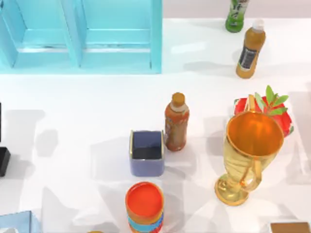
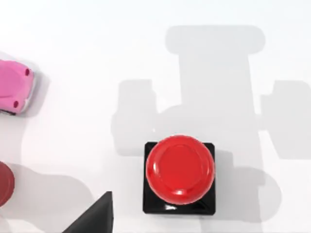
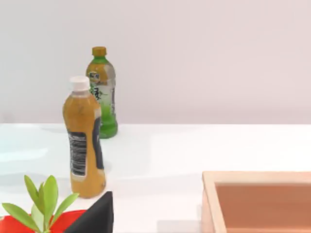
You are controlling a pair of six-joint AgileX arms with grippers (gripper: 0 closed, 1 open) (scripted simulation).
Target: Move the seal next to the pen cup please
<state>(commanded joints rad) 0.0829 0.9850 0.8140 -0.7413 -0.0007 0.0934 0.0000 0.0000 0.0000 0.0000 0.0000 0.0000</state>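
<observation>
The seal [image 2: 180, 170], a glossy red ball knob on a black square base, stands upright on the white table in the left wrist view. A dark part of my left gripper [image 2: 93, 217] shows close beside it, apart from it. At the top view's left edge is a black piece of my left arm [image 1: 3, 160]. The pen cup [image 1: 146, 153], square and slate-blue with a pale rim, stands near the table's middle. A dark part of my right gripper [image 3: 95, 216] shows over the table's right side, near a potted plant.
An orange bottle [image 1: 176, 122] stands right of the pen cup, an orange striped cup [image 1: 145, 206] in front. The gold trophy [image 1: 248, 155], red plant pot [image 1: 272, 109], two bottles [image 1: 250, 48] and a wooden box [image 3: 262, 199] crowd the right. A blue shelf [image 1: 82, 34] is far left. A pink toy [image 2: 14, 87] lies near the seal.
</observation>
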